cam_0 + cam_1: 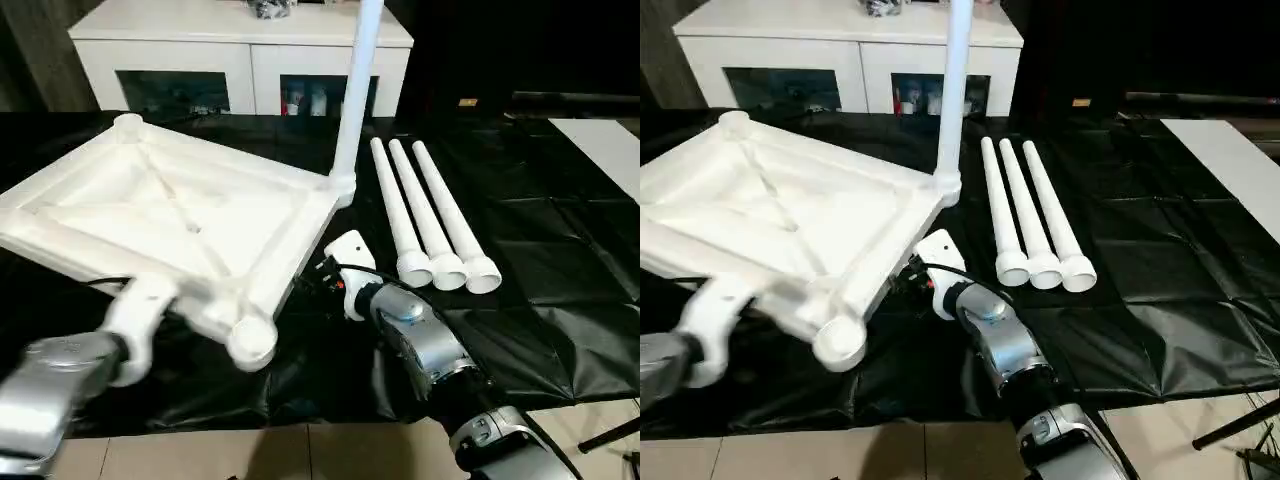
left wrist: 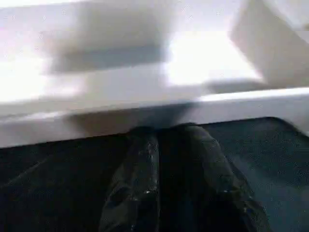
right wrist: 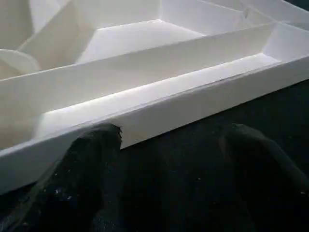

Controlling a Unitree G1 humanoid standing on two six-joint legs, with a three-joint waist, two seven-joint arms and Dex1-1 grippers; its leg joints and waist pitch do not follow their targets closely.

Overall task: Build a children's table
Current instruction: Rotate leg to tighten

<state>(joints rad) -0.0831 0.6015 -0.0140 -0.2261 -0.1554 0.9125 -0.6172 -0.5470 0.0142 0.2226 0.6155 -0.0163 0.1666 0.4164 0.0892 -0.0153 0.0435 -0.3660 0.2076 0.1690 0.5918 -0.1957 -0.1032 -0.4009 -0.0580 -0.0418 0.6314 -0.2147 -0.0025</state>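
On the black sheet, with the upturned tabletop tilted and one leg socketed, keep your left gripper, fingers together under the rim, moving while your right gripper, fingers apart, fetches a loose leg.

Crinkled black plastic sheeting covers the table, with beige floor tiles at its near edge. Behind stands a low white cabinet with dark glass doors.

White plastic ribbed tabletop, underside up, at frame left; one white tubular leg upright in its far-right corner; three loose white tapered legs right of it; white cabinet behind.
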